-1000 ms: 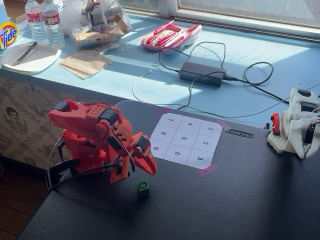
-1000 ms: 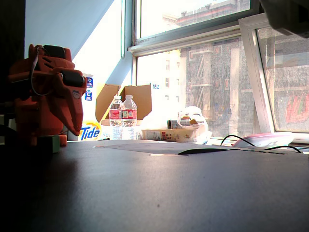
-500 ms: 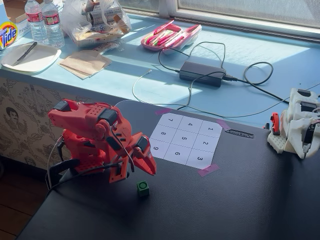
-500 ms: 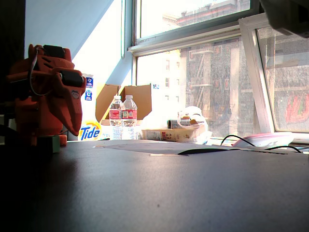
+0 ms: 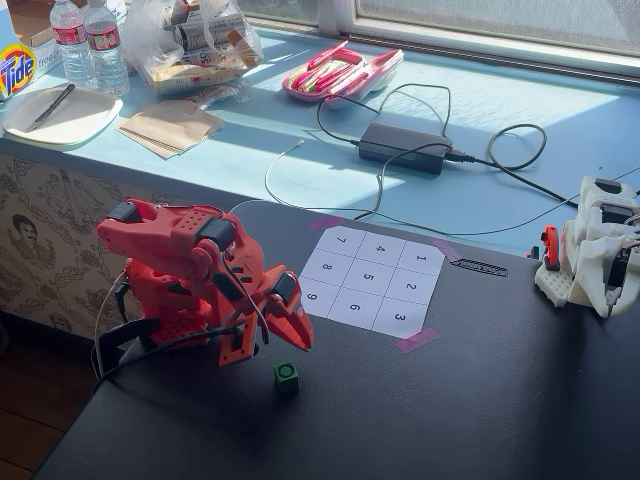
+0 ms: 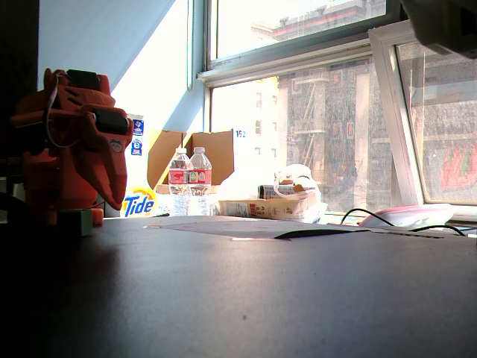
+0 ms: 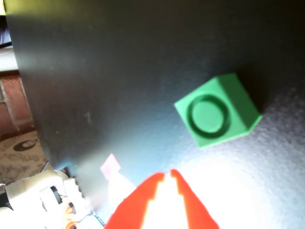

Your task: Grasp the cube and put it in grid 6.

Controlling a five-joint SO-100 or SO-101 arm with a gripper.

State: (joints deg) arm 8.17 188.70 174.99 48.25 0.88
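Note:
The small green cube (image 5: 286, 375) with a dark ring on its top sits on the black table, just in front of and below the red gripper (image 5: 300, 338). The arm is folded low and its gripper is shut and empty. In the wrist view the cube (image 7: 217, 112) lies up and right of the red gripper (image 7: 167, 174), whose tips nearly meet. Grid 6 (image 5: 357, 308) is in the near row of the white numbered sheet, to the cube's upper right. In the low fixed view the cube (image 6: 83, 221) is a dark block beneath the gripper (image 6: 119, 200).
A white robot device (image 5: 600, 245) stands at the table's right edge. Pink tape (image 5: 415, 340) holds the sheet's corners. A power adapter (image 5: 403, 147) with cables, bottles, a plate and bags lie on the blue sill behind. The table's left edge runs close to the arm base.

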